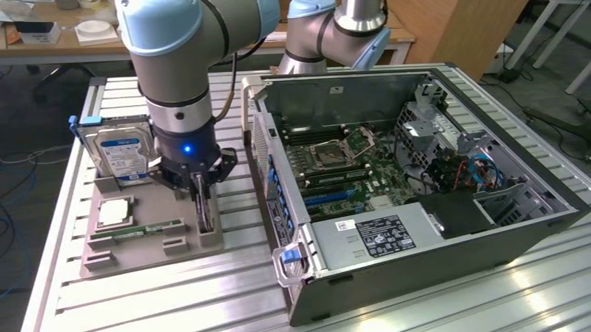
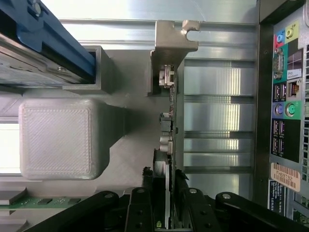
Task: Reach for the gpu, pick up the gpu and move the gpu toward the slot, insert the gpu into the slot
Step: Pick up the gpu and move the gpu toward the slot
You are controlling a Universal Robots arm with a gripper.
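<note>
The gpu [image 1: 205, 220] stands on edge in a slot of the grey holder tray [image 1: 138, 261], at the exterior view's left of the computer case. My gripper [image 1: 199, 188] reaches straight down onto its top edge. In the wrist view the gpu [image 2: 170, 121] runs away from the camera as a thin card, with its silvery end bracket [image 2: 175, 41] at the far end. There my gripper [image 2: 166, 203] has its black fingers [image 2: 146, 193] pressed against both faces of the card, shut on it. The computer's card slot [image 1: 326, 198] is a blue strip on the green motherboard inside the open case.
On the holder tray stand a hard drive [image 1: 120, 152], a CPU [image 1: 113, 213] and a green memory stick [image 1: 138, 229]. The open computer case [image 1: 434, 242] lies just to the exterior view's right; its rear port panel [image 2: 285, 111] is close beside the card. Slatted aluminium table [image 1: 480, 297] underneath.
</note>
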